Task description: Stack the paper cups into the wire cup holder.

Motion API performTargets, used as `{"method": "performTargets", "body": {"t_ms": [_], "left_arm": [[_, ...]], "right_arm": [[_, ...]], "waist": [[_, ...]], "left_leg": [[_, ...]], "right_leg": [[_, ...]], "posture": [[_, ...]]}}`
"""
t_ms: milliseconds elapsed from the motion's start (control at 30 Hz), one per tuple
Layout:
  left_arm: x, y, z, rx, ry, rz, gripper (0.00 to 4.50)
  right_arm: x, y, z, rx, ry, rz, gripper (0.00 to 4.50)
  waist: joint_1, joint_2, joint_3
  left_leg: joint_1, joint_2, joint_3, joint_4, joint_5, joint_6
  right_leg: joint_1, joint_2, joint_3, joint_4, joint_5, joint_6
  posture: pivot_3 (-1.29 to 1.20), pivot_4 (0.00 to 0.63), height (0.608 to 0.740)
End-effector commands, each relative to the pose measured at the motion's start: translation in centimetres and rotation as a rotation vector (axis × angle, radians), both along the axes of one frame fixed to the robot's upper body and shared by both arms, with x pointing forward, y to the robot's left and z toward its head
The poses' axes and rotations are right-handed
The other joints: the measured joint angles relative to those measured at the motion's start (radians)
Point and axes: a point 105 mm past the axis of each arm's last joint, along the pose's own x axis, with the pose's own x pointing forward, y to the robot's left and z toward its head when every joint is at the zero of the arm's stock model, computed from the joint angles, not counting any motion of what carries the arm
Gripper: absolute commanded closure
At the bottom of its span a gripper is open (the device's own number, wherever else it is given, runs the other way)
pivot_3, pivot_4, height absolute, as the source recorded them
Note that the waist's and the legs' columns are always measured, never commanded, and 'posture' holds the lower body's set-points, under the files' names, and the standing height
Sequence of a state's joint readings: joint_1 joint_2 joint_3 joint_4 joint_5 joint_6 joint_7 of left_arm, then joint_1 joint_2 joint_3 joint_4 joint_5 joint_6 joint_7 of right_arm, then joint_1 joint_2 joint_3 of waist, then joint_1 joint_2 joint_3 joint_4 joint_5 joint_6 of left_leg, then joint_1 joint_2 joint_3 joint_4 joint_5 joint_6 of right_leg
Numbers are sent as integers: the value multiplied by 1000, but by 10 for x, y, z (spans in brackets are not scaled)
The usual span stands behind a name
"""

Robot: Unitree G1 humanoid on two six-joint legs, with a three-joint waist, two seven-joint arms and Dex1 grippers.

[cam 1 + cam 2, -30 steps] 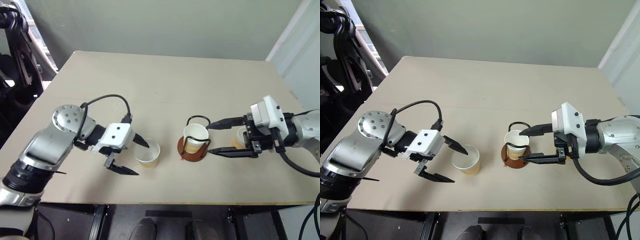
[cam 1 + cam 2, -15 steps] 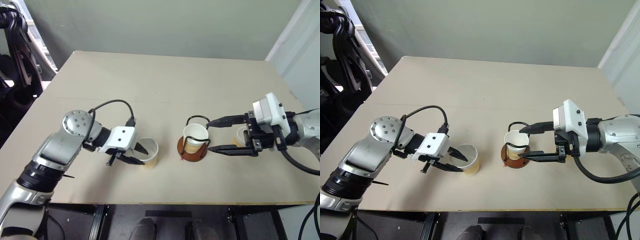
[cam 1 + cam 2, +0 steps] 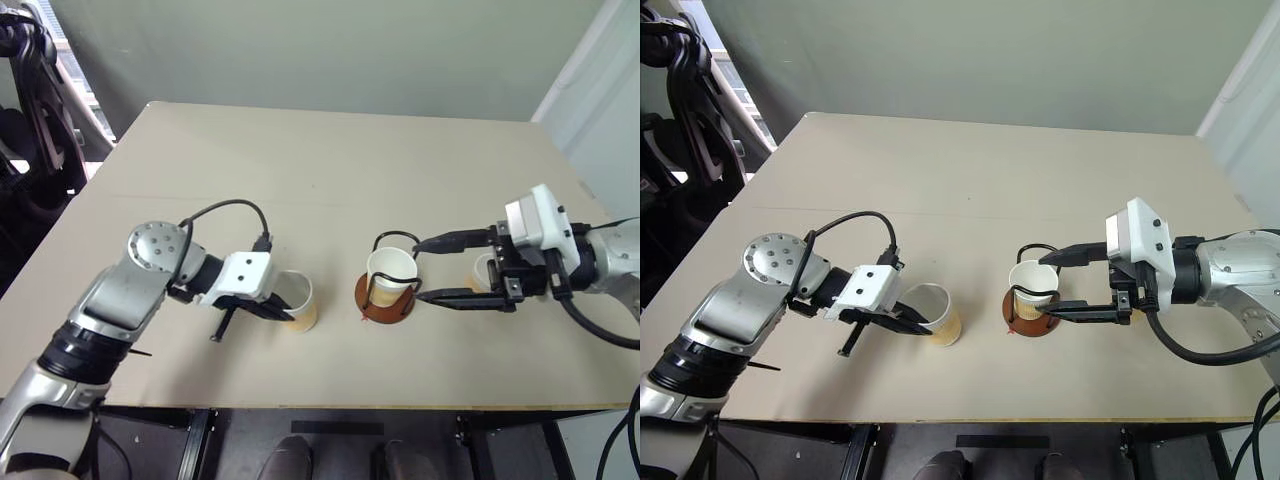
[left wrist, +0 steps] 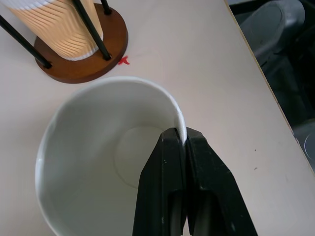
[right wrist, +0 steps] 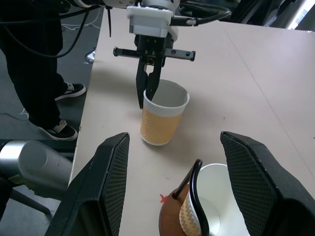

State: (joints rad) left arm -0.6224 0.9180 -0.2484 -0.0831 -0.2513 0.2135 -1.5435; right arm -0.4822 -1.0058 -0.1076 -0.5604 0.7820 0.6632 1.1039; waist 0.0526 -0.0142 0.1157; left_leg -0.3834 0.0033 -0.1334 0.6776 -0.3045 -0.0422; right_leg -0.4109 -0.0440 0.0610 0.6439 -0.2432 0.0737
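A paper cup [image 3: 298, 301] stands on the table at front left. My left gripper [image 3: 286, 311] is shut on its near rim, one finger inside and one outside, as the pinched rim [image 4: 181, 129] shows in the left wrist view. The wire cup holder [image 3: 384, 305] stands at centre front with a second paper cup [image 3: 391, 270] inside its wire loops. My right gripper [image 3: 420, 272] is open, its tips reaching the holder's right side. A third paper cup [image 3: 482, 272] stands partly hidden behind the right fingers.
The beige table [image 3: 330, 170] is bare toward its far side. Its front edge [image 3: 330, 405] runs close below both arms. In the right wrist view a person's dark trouser legs and sneakers [image 5: 47, 73] stand beside the table.
My left gripper went from open beside the cup to shut on its rim, one finger now inside it. The right arm has kept still.
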Motion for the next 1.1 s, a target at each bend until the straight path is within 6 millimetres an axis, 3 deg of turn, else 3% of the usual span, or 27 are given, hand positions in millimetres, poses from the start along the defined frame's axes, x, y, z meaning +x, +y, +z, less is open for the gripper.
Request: {"method": "performTargets", "body": {"t_ms": [33,433,900,1100], "left_arm": [[6,-4,30,-61,-68,-7,4474],[9,-36,97,-173,-205,-140,4474],[14,-72,128,-258,-175,-275,4474],[16,-88,128,-235,-169,-336,4474]], "right_arm": [[3,-8,6,-22,-52,-40,1546],[28,-34,-1,-59,-12,-191,1546],[28,-47,-5,-87,-6,-259,1546],[25,-51,-6,-87,-9,-286,1546]], "waist": [[0,0,0],[1,0,0],[7,0,0],[7,0,0]], "left_leg": [[0,0,0,0,0,0],[0,0,0,0,0,0],[-1,0,1,1,0,1],[-1,0,1,1,-1,1]], "right_leg": [[0,0,0,0,0,0],[1,0,0,0,0,0],[1,0,0,0,1,1],[1,0,0,-1,1,1]], "posture": [[0,150,740],[0,150,740],[0,150,740],[0,150,740]]}}
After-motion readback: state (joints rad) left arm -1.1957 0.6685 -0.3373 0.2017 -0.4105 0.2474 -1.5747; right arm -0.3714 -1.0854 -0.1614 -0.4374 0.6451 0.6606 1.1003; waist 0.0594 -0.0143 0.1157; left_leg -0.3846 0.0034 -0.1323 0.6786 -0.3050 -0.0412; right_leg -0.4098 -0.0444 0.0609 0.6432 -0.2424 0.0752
